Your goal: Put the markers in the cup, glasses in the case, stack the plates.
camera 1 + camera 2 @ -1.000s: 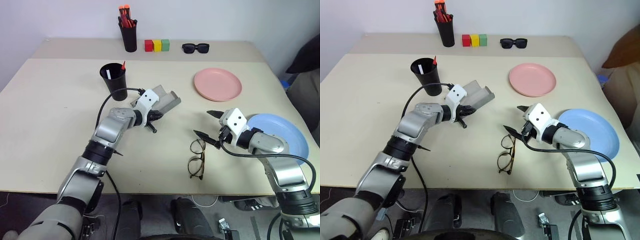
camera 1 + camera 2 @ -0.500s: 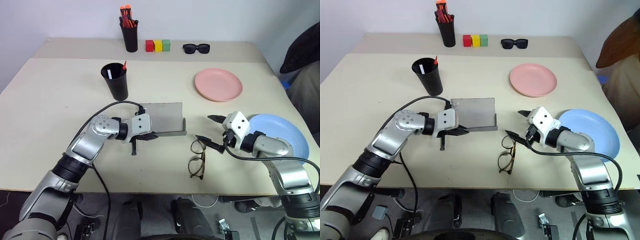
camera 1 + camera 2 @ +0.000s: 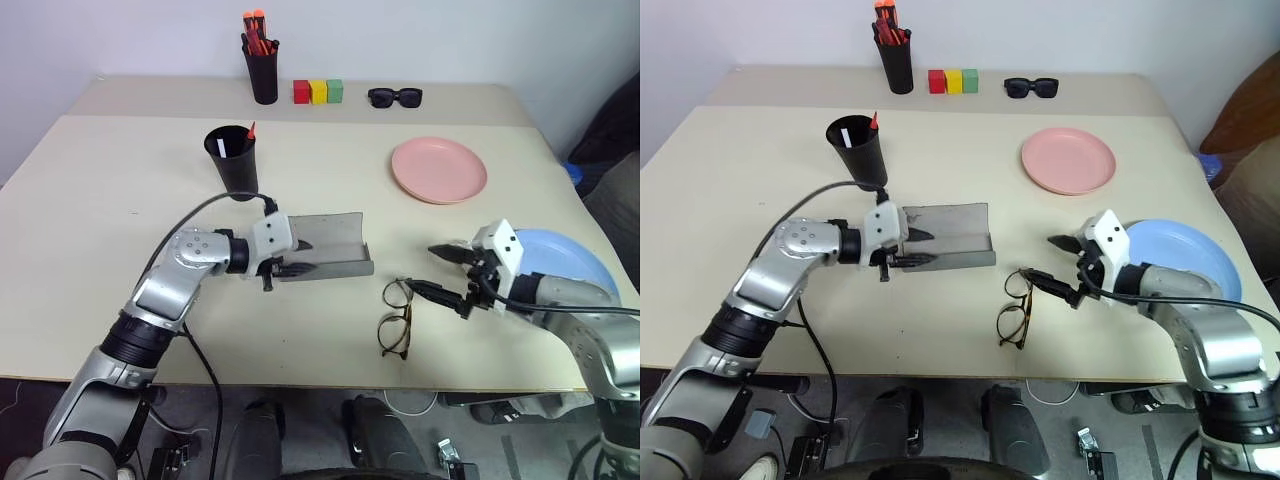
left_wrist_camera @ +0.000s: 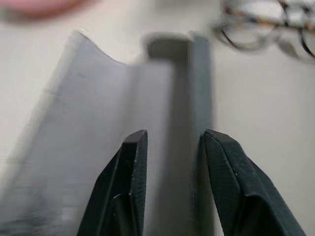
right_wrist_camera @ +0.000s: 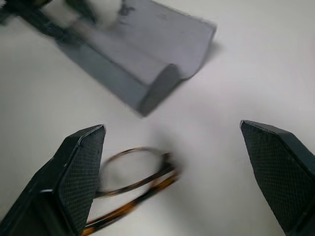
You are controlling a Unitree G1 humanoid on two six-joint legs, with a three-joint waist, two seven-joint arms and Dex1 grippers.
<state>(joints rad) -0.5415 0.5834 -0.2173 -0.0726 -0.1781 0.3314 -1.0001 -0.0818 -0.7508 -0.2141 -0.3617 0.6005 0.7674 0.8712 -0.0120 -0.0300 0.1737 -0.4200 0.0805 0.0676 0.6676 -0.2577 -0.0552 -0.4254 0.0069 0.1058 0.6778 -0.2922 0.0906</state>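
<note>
The grey case (image 3: 325, 245) lies open on the table, lining up. My left gripper (image 3: 298, 257) is at its left end, fingers (image 4: 130, 187) parted on either side of the case's near wall (image 4: 189, 98). The glasses (image 3: 395, 316) lie folded open on the table just right of the case, also in the right wrist view (image 5: 138, 172). My right gripper (image 3: 420, 268) hovers open beside them, holding nothing. The black cup (image 3: 232, 160) stands behind the case with the red-tipped marker (image 3: 250, 130) and the white marker (image 3: 222, 148) in it. The pink plate (image 3: 438, 168) and blue plate (image 3: 565, 262) lie apart.
At the back edge of the table stand a black pen holder (image 3: 261, 72) with orange-capped pens, a row of red, yellow and green blocks (image 3: 317, 92), and black sunglasses (image 3: 394, 96). The blue plate lies under my right forearm near the table's right edge.
The case went from tilted up in my left gripper to lying flat and open on the table, and the left fingers have parted. My right gripper moved slightly to the right, still close to the glasses.
</note>
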